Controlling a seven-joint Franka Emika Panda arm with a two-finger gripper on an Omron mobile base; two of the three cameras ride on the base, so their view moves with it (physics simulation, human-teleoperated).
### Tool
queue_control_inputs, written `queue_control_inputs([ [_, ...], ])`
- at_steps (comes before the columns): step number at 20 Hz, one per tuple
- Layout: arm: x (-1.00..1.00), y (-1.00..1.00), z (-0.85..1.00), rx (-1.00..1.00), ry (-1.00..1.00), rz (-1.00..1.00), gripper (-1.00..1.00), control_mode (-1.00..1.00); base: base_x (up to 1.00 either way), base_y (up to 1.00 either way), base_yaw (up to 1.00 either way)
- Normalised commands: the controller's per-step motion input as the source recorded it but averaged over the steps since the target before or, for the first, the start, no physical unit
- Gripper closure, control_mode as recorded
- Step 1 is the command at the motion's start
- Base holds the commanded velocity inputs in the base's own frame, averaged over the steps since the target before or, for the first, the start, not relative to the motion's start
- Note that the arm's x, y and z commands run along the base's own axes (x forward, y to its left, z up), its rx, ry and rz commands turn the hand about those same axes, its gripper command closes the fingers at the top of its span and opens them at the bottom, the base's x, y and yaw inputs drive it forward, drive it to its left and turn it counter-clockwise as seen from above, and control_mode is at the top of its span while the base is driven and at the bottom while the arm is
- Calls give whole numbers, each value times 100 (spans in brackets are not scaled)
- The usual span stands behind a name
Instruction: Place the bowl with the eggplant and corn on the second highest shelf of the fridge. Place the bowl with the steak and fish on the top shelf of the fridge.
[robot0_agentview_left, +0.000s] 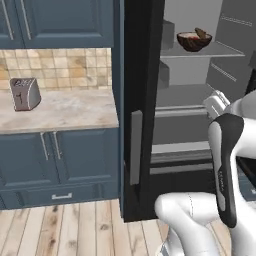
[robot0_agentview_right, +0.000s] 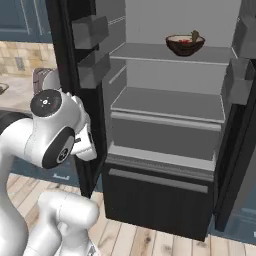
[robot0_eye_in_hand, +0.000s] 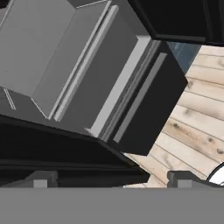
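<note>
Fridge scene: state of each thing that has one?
fridge: doors open, bottom drawer shut
bowl: upright on the shelf, steak and fish in it
pincer: open, holding nothing
toaster: upright on the counter, slots empty
counter cabinets: shut

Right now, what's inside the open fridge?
One dark bowl sits on a shelf high in the fridge, holding red steak and a brown fish piece. The shelf below looks bare. The bowl's rim hides anything deeper inside it.
</note>
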Motion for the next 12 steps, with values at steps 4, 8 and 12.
queue_control_inputs([
  [4, 0, 0, 0, 0, 0, 0, -100, 100, -100, 91, 19],
  [8, 0, 0, 0, 0, 0, 0, -100, 100, -34, 100, 57],
  [12, 0, 0, 0, 0, 0, 0, -100, 100, 63, 100, 37],
])
